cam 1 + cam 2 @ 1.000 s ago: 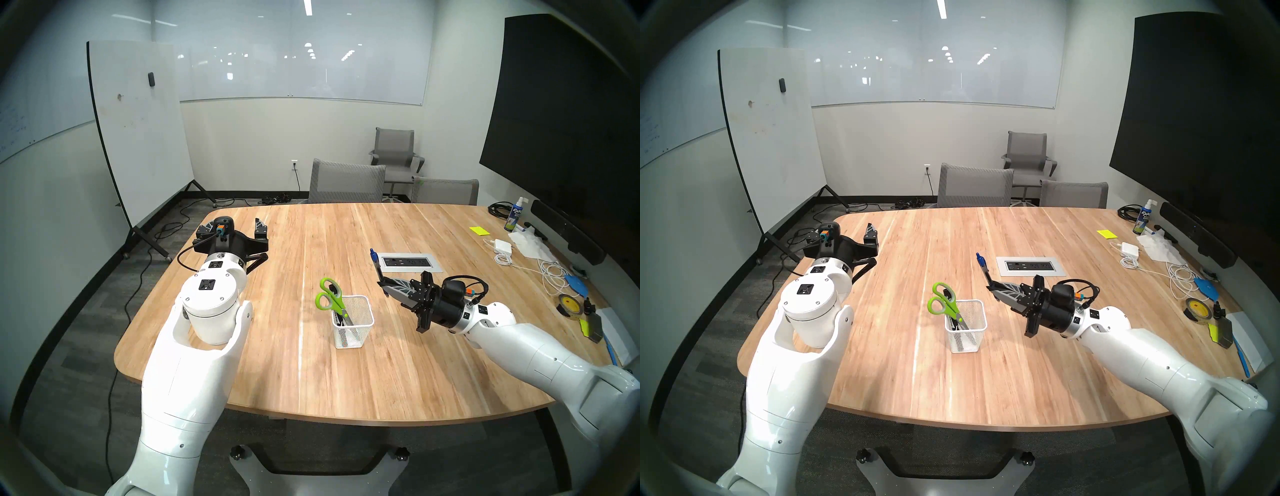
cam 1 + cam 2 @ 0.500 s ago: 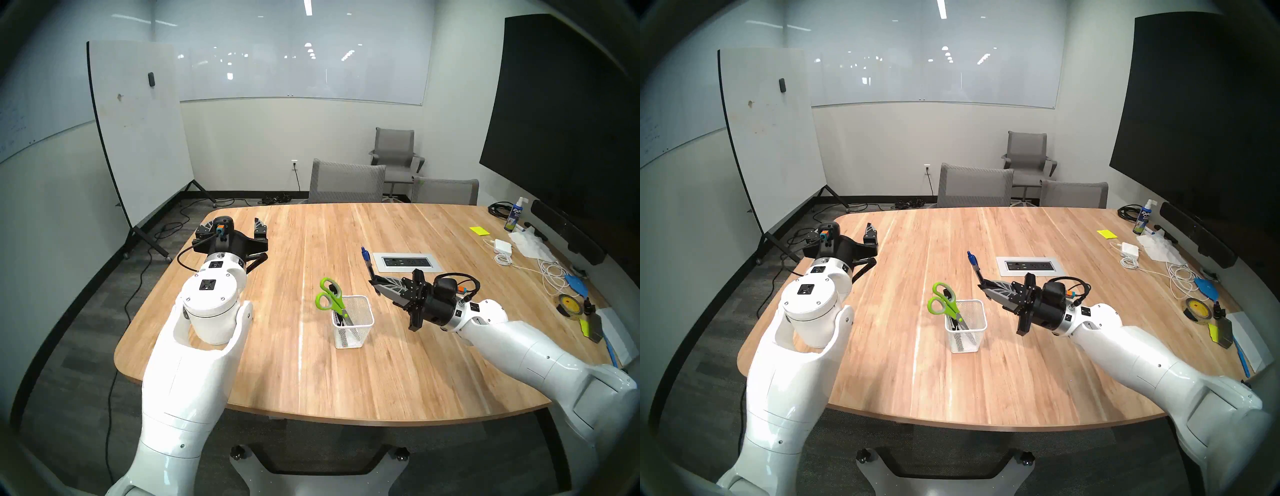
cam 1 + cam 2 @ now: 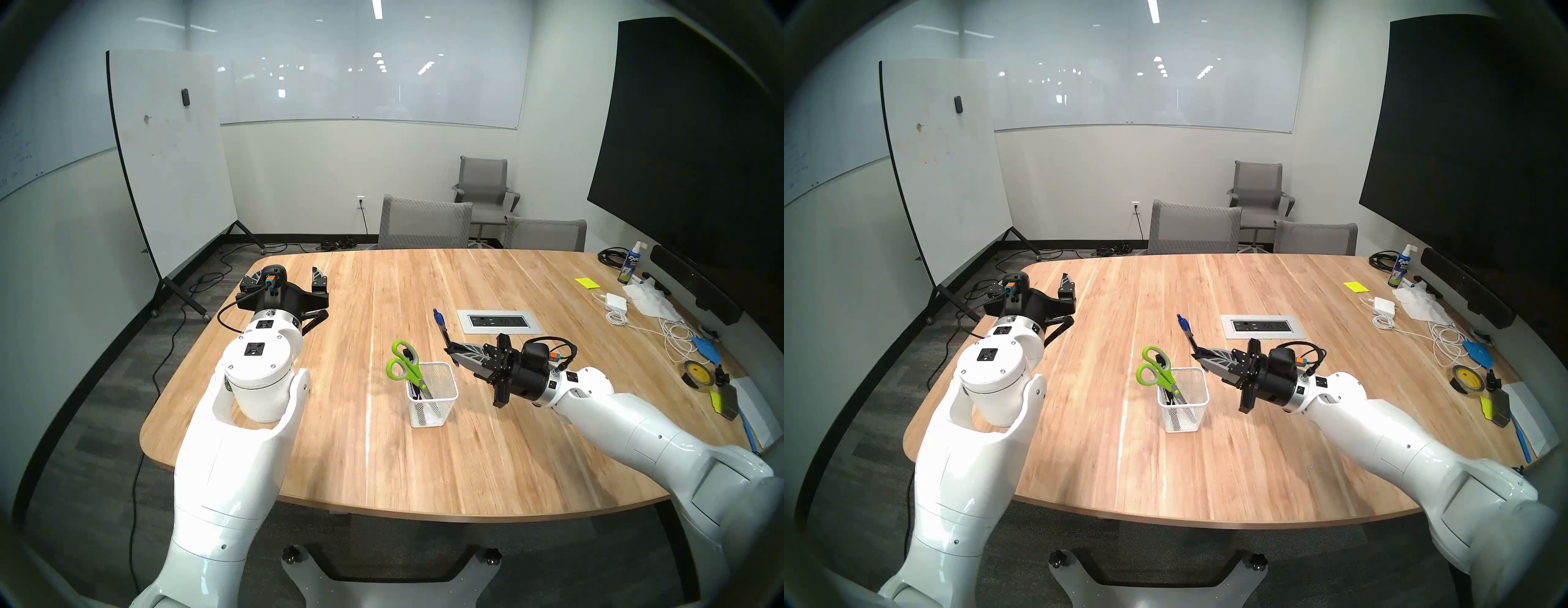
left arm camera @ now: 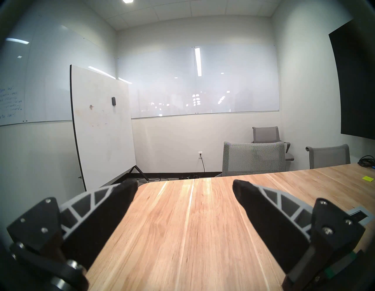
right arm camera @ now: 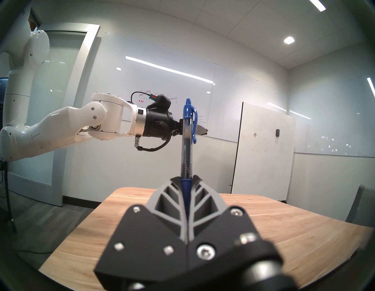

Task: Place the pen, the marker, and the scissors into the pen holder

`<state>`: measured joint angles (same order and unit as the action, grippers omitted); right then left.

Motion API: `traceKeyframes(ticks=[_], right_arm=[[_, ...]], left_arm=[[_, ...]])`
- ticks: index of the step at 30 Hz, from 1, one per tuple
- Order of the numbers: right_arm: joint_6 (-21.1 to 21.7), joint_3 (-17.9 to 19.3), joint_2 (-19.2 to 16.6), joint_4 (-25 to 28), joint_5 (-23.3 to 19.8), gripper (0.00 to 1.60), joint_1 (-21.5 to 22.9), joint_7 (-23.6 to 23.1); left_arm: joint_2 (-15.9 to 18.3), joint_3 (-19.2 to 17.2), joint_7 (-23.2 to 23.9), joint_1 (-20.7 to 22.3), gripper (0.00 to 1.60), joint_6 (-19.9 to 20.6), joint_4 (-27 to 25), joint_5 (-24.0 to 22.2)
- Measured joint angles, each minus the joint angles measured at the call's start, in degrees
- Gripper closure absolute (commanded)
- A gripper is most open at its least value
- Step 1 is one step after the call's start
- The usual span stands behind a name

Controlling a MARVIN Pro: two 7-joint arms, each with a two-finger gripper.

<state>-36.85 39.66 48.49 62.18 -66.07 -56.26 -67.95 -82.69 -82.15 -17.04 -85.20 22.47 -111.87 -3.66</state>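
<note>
Wooden worktop (image 3: 382,467), qty 1, carries all items; listed L to R.

Left tool (image 3: 284,278), qty 1: hangs over worktop's far-left corner, fingers spread wide, nothing btwn them. Its left finger mostly hidden behind wrist cam in head views; both fingers plain in left wrist view.

Scissors (image 3: 403,365), qty 1: lime-green loops stick up out of holder's left side, blades down inside, tips blurred by mesh.

Pen holder (image 3: 432,395), qty 1: white mesh cup, upright, mid-worktop.

Marker (image 3: 418,388), qty 1: black barrel inside holder, next to scissors; only part shows thru mesh, lettering unreadable.

Pen (image 3: 443,333), qty 1: blue, clip end up, slightly tilted; lower end pinched in right tool, tip hidden by fingers. Held in air just right of holder's rim, not inside.

Right tool (image 3: 453,353), qty 1: pressed together on pen, pointing toward holder.

Chairs beyond far edge: 3, two cut off by worktop.
</note>
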Motion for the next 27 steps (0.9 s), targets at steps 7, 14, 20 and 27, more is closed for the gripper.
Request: traceKeyframes(ticks=[7,14,20,27], right_arm=[[0.8,-0.4,1.4,-1.8,0.7,1.60,0.6,-0.9],[1.4,-0.7,2.5,-3.3,1.2,1.60,1.1,-1.5],[1.9,-1.0,3.4,-4.4,1.6,1.60,1.5,-2.0],[2.6,-1.4,4.5,-6.2,2.3,1.60,2.2,-2.8]], left_arm=[[0.0,0.0,0.0,0.0,0.00,0.0,0.0,0.0],[-0.1,0.0,0.1,0.0,0.00,0.0,0.0,0.0],[-0.1,0.0,0.1,0.0,0.00,0.0,0.0,0.0],[-0.1,0.0,0.1,0.0,0.00,0.0,0.0,0.0]])
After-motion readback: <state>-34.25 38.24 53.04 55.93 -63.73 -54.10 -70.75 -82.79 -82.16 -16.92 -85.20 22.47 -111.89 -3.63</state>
